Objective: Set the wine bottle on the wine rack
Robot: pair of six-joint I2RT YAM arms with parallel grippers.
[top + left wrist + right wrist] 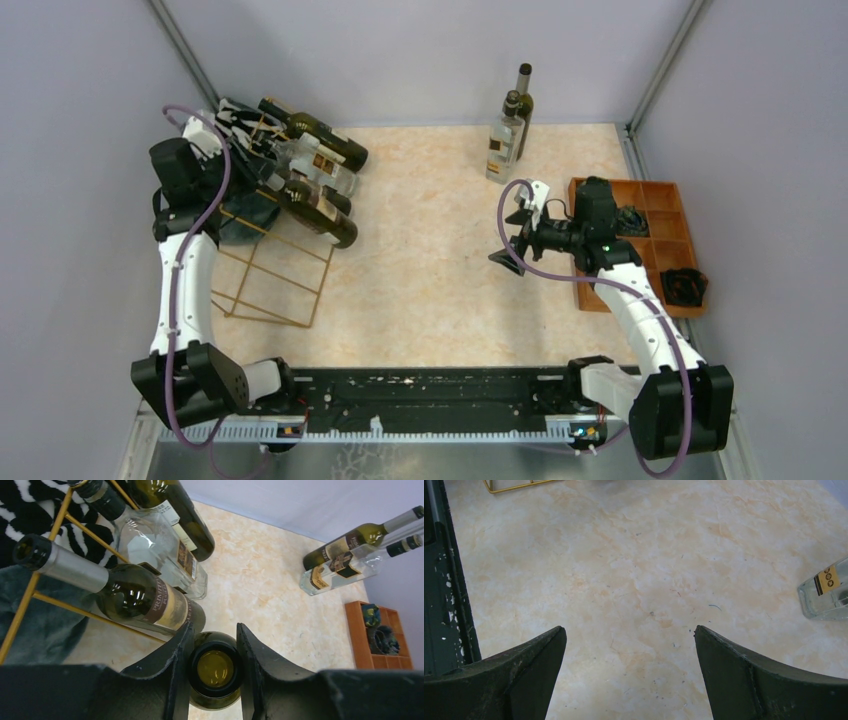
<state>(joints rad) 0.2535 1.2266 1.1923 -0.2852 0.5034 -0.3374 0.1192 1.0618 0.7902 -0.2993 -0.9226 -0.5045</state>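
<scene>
L fingers (pixel 170 670) clamped on wine bottle (pixel 215 669) neck, mouth facing cam. Body runs away from them, held above wine rack (pixel 60 603). Just past the tips: dark bottle (pixel 140 597), then clear bottle (pixel 160 550). R fingers (pixel 524 675) spread wide, nothing between, tabletop (pixel 634 580) beneath.

Wine rack (pixel 272 270) left, bottles (pixel 320 205) on it; bottle pair (pixel 508 135) standing rear centre; tray (pixel 640 183) right.
</scene>
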